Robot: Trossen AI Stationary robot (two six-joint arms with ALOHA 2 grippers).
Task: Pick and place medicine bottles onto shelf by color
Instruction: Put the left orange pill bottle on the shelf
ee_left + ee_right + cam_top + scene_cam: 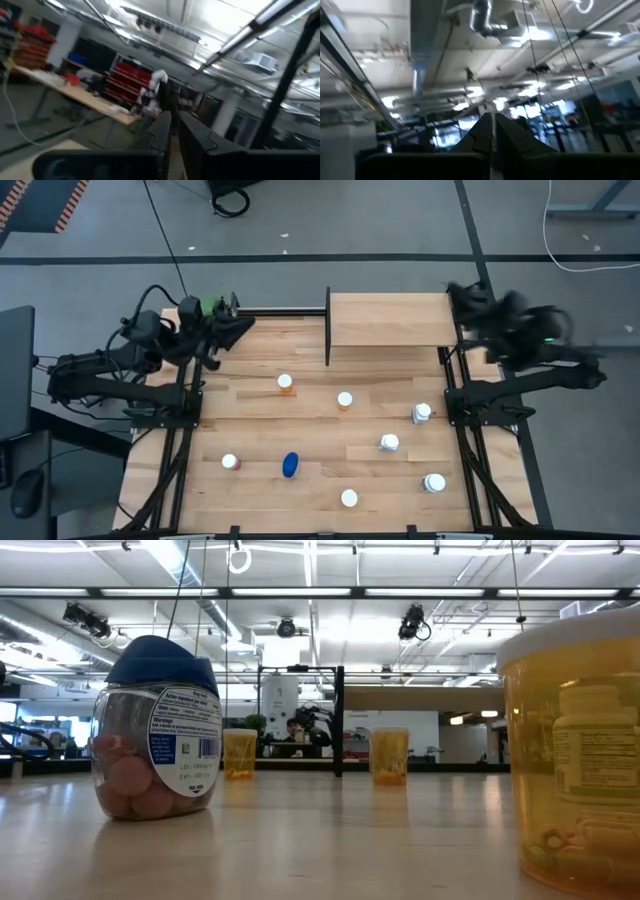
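Observation:
Several medicine bottles stand on their bases on the wooden table: seven white-capped (349, 498), one blue-capped. The rounded blue one (290, 465) shows close up in the low view (160, 730). The light-wood shelf (390, 320) stands at the far edge and carries nothing. My left gripper (238, 328) is shut and empty at the far left. My right gripper (462, 296) is shut and empty by the shelf's right end. Both wrist views look up at the ceiling.
A green plant (210, 306) sits at the far left corner beside my left gripper. The shelf's black post (328, 327) stands at its left end. A large orange bottle (575, 750) fills the right of the low view. Bare tabletop lies between the bottles and the shelf.

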